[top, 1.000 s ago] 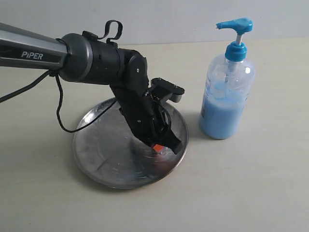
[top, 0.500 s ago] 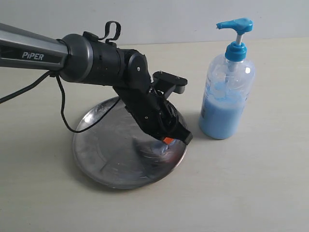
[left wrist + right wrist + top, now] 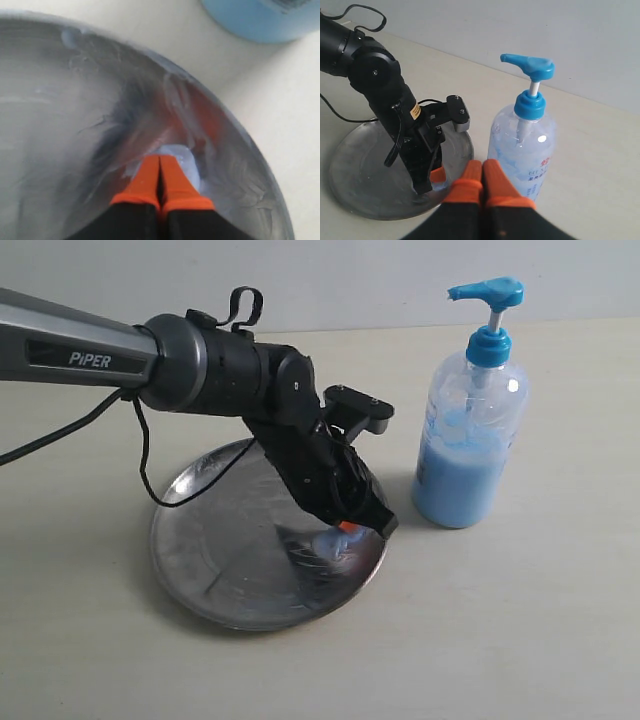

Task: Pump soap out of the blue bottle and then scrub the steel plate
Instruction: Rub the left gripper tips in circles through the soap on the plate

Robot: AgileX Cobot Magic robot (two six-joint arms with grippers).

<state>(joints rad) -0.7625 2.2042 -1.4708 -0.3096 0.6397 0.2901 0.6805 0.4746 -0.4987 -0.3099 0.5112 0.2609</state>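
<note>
The steel plate (image 3: 205,550) lies left of the blue bottle (image 3: 465,450), which stands upright with its pump head raised. My left gripper (image 3: 347,530) is shut, its orange tips pressed down on the plate near the right rim. A pale blue blob of soap (image 3: 184,159) sits right at the tips (image 3: 159,160), and thin bluish smears streak the plate (image 3: 60,125). My right gripper (image 3: 482,169) is shut on nothing and hangs in front of the bottle (image 3: 522,145), apart from it. The exterior view does not show it.
The left arm's black cable (image 3: 140,465) loops over the plate's left side. The pale tabletop (image 3: 500,640) runs around plate and bottle. The bottle base (image 3: 260,17) stands a short way beyond the plate rim.
My left gripper has slid across the plate toward its right rim, dragging the soap with it. Over the last half second it shifted only slightly. The bottle has not moved.
</note>
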